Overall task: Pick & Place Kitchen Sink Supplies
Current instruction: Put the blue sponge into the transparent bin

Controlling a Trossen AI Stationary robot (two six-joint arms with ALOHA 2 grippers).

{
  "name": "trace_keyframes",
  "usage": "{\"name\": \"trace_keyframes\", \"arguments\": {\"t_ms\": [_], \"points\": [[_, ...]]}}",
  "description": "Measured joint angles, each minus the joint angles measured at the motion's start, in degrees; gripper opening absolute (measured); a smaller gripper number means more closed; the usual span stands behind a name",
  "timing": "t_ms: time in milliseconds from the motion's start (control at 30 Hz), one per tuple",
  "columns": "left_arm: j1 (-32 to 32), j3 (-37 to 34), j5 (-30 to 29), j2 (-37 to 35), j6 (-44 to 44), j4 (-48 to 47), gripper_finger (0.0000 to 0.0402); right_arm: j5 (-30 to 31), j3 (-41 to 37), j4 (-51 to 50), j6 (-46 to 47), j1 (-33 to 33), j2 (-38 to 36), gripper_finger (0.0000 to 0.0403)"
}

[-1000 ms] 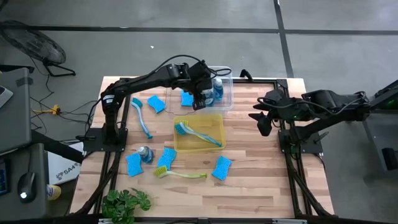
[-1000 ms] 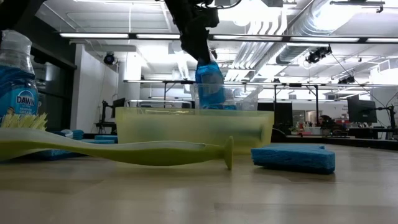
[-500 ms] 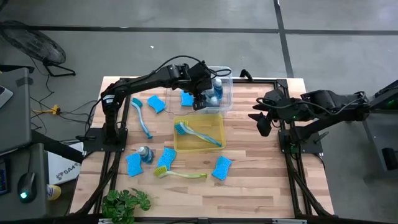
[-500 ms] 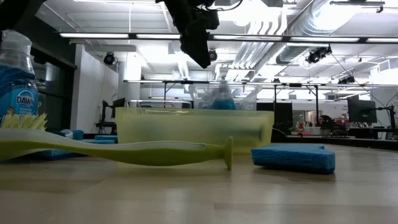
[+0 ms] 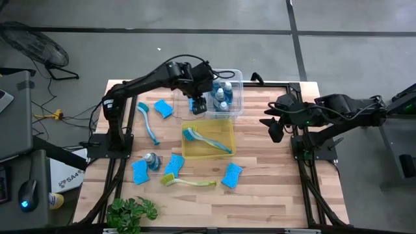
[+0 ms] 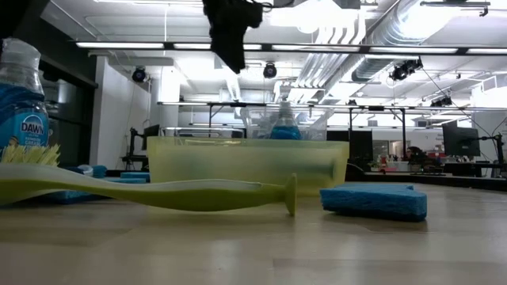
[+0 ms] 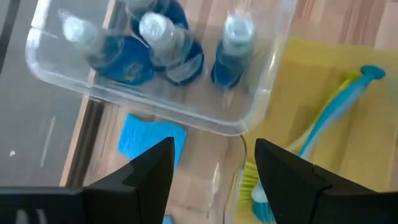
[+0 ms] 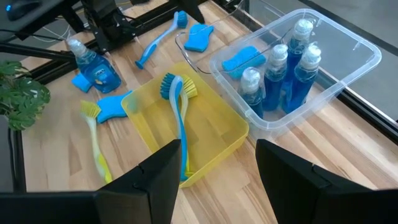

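The left gripper [image 5: 199, 106] hangs with its fingers [image 7: 152, 168] apart and nothing between them, just off the left side of the clear bin [image 5: 237, 88] at the far middle of the surface [image 5: 273, 169]. A second ago those fingers were lowering a bottle of blue soap into that bin; now the bottle [image 7: 231, 55] stands inside with the other bottles [image 7: 168, 50], upright, white caps up, and the arm has lifted and swung back to the left. From the right wrist view I count four capped bottles [image 8: 283, 68] in the bin, with a blue sponge [image 8: 239, 60] lying just outside it.

So that piece looks delivered. Just in front of the clear bin sits the yellow bin [image 5: 227, 151], holding a blue brush [image 5: 208, 138] and what seems to be a second brush under it. Plenty is loose: a blue brush [image 5: 148, 125] and a sponge [image 5: 163, 108] on the far left, one more bottle [image 5: 151, 160] near left with sponges [image 5: 139, 171] around it, a yellow-green brush [image 5: 192, 182] along the near edge, and another sponge [image 5: 232, 175] to its right. A leafy plant [image 5: 132, 210] sits at the near left corner.

The right gripper [image 5: 273, 127] waits on the right side, well apart from the bins, fingers [image 8: 158, 174] spread and empty.

My guess is the sponge just below the left gripper, or the last loose bottle, comes next.
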Motion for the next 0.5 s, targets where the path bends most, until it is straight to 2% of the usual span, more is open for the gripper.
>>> {"name": "trace_keyframes", "arguments": {"t_ms": [100, 167, 500], "points": [[0.0, 0.7, 0.2, -1.4, -1.4, -4.7, 0.0216, 0.0, 0.0, 0.0, 0.0, 0.0, 0.0, 0.0200], [0.0, 0.4, 0.7, -2.9, -2.8, -4.6, 0.0216, 0.0, 0.0, 0.0, 0.0, 0.0, 0.0, 0.0200], [-0.3, -7.0, 1.9, -10.6, -8.4, -6.4, 0.0216, -0.1, -1.3, 0.2, 0.3, 1.3, 1.0, 0.0200]]}}
